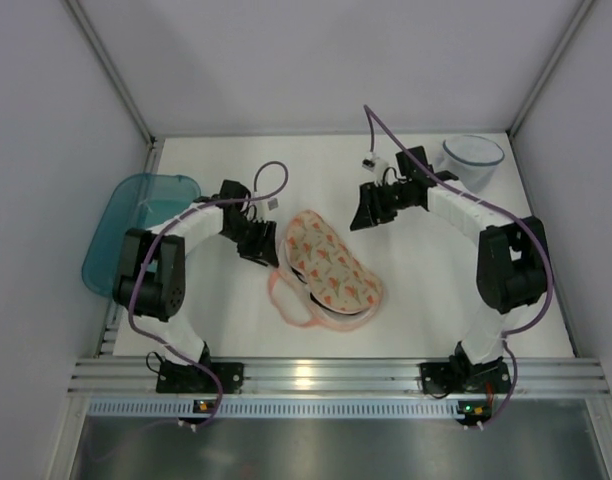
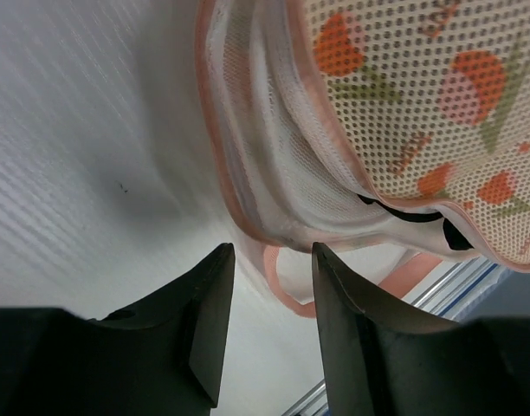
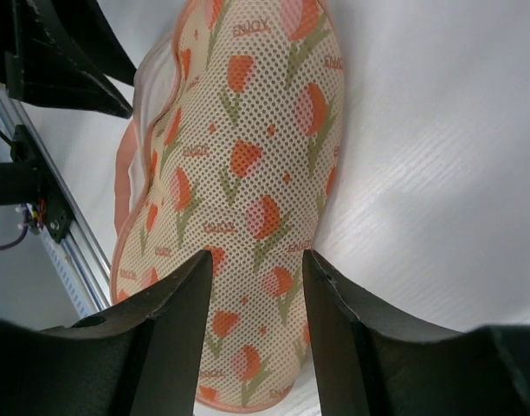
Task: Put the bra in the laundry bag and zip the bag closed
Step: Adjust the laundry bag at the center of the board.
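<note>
White desk (image 1: 416, 300) between plain grey walls, with a teal bin (image 1: 136, 225) at its left edge and a translucent tub (image 1: 473, 155) in the far right corner. At the centre lies the laundry bag (image 1: 329, 262), its long axis running diagonally from far-left to near-right. The printed upper shell sits over the lower one, but the side facing the left arm gapes. There the pink zip edging (image 1: 289, 298) spills loose toward the near edge. In the left wrist view a dark sliver shows inside that gap — most likely the bra (image 2: 408, 214), already tucked in, though little of it can be seen.

The left end effector (image 1: 258, 243) stands just beside the bag's far-left end, on the gaping side, with its fingers apart and nothing between them. From its own camera the edging lies directly ahead of the fingertips. The right end effector (image 1: 366, 212) hangs off the bag's far-right side, clear of it, fingers likewise apart and empty, looking down along the bag's length.

What remains seems to be the zipping. The open seam faces the left arm, which is the nearer one, so the right would more naturally steady the shell from above. The zip pull itself cannot be made out.
</note>
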`<state>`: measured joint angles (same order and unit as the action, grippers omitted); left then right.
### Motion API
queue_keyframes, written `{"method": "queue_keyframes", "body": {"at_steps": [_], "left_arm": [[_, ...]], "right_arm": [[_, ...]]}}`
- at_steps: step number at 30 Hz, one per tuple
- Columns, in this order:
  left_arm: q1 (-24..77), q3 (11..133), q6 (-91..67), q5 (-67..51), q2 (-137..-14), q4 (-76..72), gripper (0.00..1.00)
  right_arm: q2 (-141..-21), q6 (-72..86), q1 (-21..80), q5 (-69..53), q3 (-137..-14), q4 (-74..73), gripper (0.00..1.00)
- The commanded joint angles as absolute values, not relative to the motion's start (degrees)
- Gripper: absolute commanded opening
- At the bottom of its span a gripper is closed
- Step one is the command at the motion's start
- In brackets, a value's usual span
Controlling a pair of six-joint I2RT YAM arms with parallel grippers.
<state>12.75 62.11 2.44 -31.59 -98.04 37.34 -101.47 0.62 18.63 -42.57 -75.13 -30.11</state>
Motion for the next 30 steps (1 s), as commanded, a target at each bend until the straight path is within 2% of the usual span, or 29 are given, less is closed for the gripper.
{"method": "queue_keyframes", "body": {"at_steps": [1,5,6,10,13,16,19,23,26,27,30], "left_arm": [[11.96,63.19,0.18,-35.50,-101.23,36.47,0.46],[11.87,69.76,0.53,-37.44,-106.86,36.39,0.34],[11.87,71.09,1.14,-38.49,-109.05,36.39,0.25],[11.95,78.30,2.81,-41.65,-114.51,36.39,0.07],[12.30,83.05,3.60,-43.58,-118.47,36.56,0.02],[12.74,85.60,2.99,-45.43,-120.58,36.39,0.02],[13.62,86.13,2.64,-45.44,-121.55,36.47,0.00],[14.33,85.87,2.73,-45.26,-122.08,36.47,0.00],[14.33,85.69,2.99,-45.00,-122.17,36.39,0.00],[14.33,85.69,3.08,-44.91,-122.25,36.47,0.00],[14.33,86.13,3.16,-44.56,-122.61,36.47,0.00]], "right_arm": [[-101.26,3.16,19.94,-43.51,-76.91,-26.90,0.48],[-98.44,2.99,21.79,-41.75,-75.94,-26.28,0.50],[-97.74,2.99,22.49,-40.53,-75.68,-26.19,0.50],[-95.19,2.55,24.34,-36.05,-75.58,-26.80,0.50],[-93.87,2.81,26.10,-29.90,-76.02,-27.24,0.52],[-94.22,3.60,29.35,-20.59,-77.43,-28.82,0.55],[-96.15,4.31,32.51,-16.88,-79.36,-31.11,0.54],[-98.26,3.70,34.89,-16.26,-79.19,-29.89,0.47],[-101.07,3.34,35.95,-17.40,-78.58,-27.87,0.33],[-102.99,3.43,36.12,-18.62,-78.57,-27.60,0.24],[-106.86,3.78,36.82,-20.65,-79.01,-26.37,0.16]]}}
